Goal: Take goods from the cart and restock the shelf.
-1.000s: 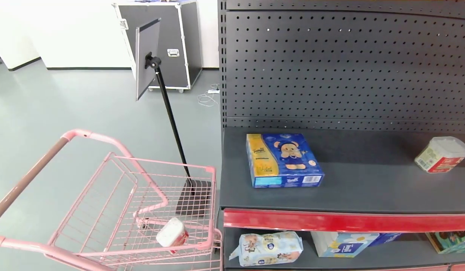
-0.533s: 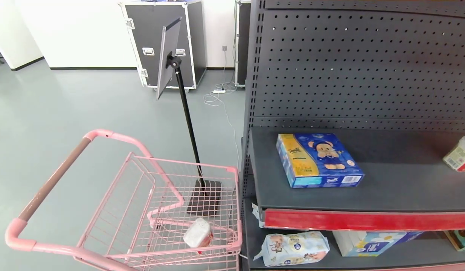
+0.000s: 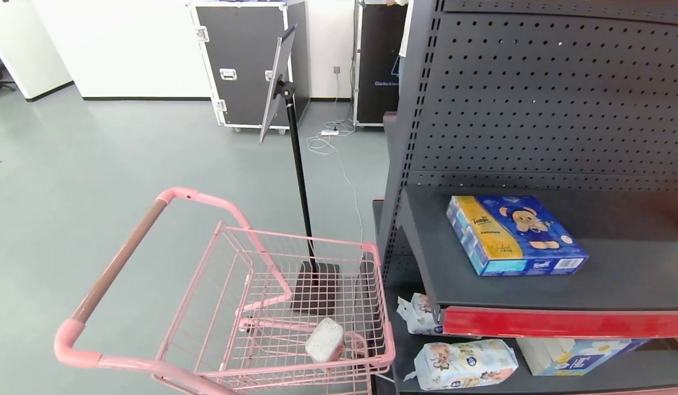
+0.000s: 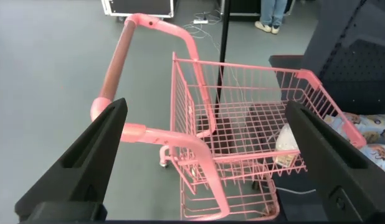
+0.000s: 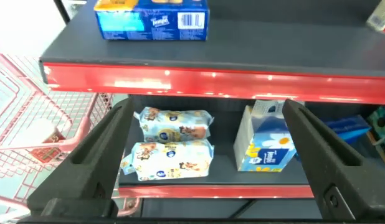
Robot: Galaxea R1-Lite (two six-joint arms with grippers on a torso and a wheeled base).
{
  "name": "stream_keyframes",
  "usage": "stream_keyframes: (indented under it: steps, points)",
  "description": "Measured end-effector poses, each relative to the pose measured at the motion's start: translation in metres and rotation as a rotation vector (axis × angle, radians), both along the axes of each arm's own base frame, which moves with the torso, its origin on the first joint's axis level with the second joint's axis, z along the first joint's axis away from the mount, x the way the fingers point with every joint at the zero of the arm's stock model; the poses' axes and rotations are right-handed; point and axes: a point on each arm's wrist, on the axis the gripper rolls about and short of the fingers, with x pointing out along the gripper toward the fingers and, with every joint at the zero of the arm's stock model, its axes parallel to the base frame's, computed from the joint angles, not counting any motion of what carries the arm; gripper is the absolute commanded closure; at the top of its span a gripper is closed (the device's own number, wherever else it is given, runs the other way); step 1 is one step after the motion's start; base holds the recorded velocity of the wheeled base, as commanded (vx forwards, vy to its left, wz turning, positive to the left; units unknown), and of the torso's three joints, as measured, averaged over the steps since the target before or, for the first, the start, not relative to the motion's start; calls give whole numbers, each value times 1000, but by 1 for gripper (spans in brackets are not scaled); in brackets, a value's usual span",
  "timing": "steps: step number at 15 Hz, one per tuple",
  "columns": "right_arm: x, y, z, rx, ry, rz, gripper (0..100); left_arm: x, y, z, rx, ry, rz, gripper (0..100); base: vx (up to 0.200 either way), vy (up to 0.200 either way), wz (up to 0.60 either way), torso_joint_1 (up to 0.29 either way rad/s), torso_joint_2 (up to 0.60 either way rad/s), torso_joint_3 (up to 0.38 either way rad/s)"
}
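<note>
Cart (image 3: 177, 193), pink wire, beside shelf (image 3: 536, 288): one white pack (image 3: 324, 340) inside. Blue tissue box (image 3: 514, 235) flat on shelf. Left jaws and right jaws spread wide, empty.

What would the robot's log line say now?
left gripper: open, facing cart | right gripper: open, facing shelf | cart: white pack inside | shelf: holds blue box

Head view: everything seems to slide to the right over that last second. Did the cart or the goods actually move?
No, the robot itself shifted toward its left, so the whole scene slid right. Nothing was taken hold of or let go. The pink cart, the white pack inside it and the blue tissue box on the shelf kept their places.
</note>
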Motion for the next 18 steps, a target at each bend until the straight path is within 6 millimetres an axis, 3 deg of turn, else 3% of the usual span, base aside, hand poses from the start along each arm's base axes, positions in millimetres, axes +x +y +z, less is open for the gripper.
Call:
stream_keyframes:
  steps: [18]
  points:
    - [0, 0, 0, 0, 0, -5, 0, 0, 0, 0, 3, 1, -1, 0, 0, 0, 0, -145, 378, 230]
